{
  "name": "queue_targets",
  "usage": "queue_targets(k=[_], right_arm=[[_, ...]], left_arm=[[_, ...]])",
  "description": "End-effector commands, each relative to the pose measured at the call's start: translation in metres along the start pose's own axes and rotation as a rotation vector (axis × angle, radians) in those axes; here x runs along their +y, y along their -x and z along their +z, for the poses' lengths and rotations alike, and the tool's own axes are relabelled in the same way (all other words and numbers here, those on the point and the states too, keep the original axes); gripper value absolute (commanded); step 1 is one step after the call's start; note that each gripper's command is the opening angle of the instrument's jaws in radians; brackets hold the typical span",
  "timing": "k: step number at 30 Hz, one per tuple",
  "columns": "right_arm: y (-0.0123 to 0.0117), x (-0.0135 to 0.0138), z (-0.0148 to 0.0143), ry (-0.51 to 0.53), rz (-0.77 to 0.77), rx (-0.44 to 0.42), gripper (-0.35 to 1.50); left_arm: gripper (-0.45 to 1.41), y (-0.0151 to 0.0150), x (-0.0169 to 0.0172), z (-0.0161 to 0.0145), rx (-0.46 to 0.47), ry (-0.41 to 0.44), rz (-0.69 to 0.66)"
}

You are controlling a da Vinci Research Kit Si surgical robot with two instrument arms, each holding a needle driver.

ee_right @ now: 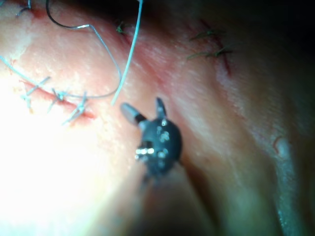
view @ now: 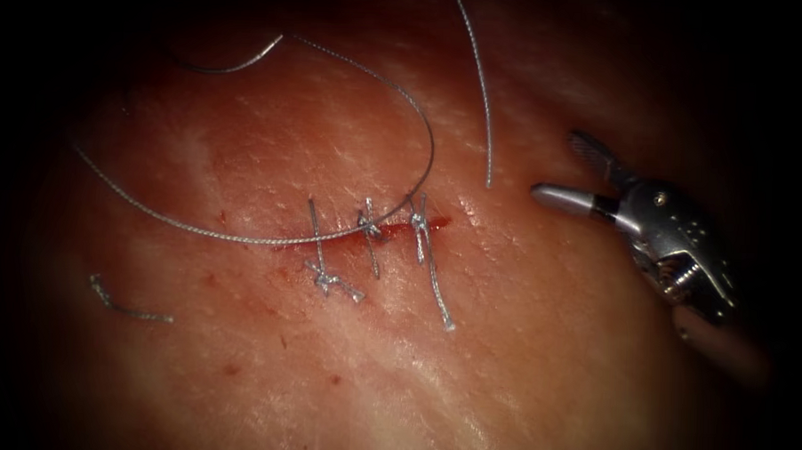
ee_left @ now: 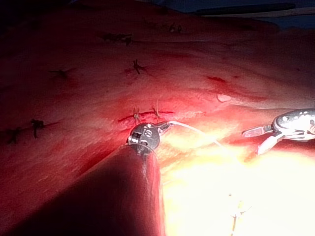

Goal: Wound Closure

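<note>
Broadly, the tissue [view: 521, 363] spreads pink, moist and finely grained under both tools. To the right of the cut [view: 365, 235], the right end effector [view: 570, 173] hovers with its metal jaws spread wide, gripping nothing. Beside its tips hangs a free end of the thread [view: 481, 85], which also loops in a wide arc across three knotted stitches [view: 370, 228]. The left end effector [ee_left: 165, 127] sits away from the cut, thread trailing from it; its grip I cannot tell. The needle's place is unclear. A cut end of thread [view: 122, 304] lies far left.
</note>
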Motion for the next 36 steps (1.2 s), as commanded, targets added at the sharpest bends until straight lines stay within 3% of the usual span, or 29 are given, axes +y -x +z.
queue_targets(k=[1,6,7,10,14,17,23,28,31,36], right_arm=[[0.0003,0.0001,0.0008,0.003,-0.005,0.003,1.37],[0.0010,-0.0010,0.0017,-0.012,-0.010,0.013,1.37],[0.0013,-0.0013,0.0021,-0.016,-0.012,0.010,1.37],[0.0017,-0.0019,0.0027,-0.024,-0.016,0.004,1.37],[0.0024,-0.0028,0.0034,-0.037,-0.022,0.001,1.37],[0.0028,-0.0034,0.0038,-0.043,-0.026,-0.007,1.37],[0.0026,-0.0039,0.0037,-0.047,-0.025,-0.006,1.38],[0.0005,-0.0033,0.0026,-0.060,-0.010,-0.019,1.37],[-0.0019,-0.0027,0.0014,-0.051,0.008,-0.021,1.37],[-0.0044,-0.0029,0.0012,-0.052,0.009,-0.022,1.23]], left_arm=[[-0.45,0.0005,-0.0006,0.0014,0.002,-0.009,-0.001],[-0.45,0.0058,0.0009,0.0064,0.027,0.017,-0.134],[-0.01,0.0077,0.0012,0.0076,0.010,0.022,-0.202],[0.51,0.0097,0.0010,0.0083,0.006,0.025,-0.288],[1.05,0.0102,0.0002,0.0070,-0.029,-0.014,-0.340],[1.20,0.0082,-0.0004,0.0040,-0.025,-0.030,-0.320],[1.25,0.0036,-0.0007,0.0004,0.054,-0.098,-0.165],[1.20,0.0006,0.0006,-0.0005,0.067,-0.142,-0.060],[1.20,0.0012,0.0024,0.0012,0.039,-0.181,-0.004],[1.13,0.0041,0.0025,0.0031,0.012,-0.195,0.046]])
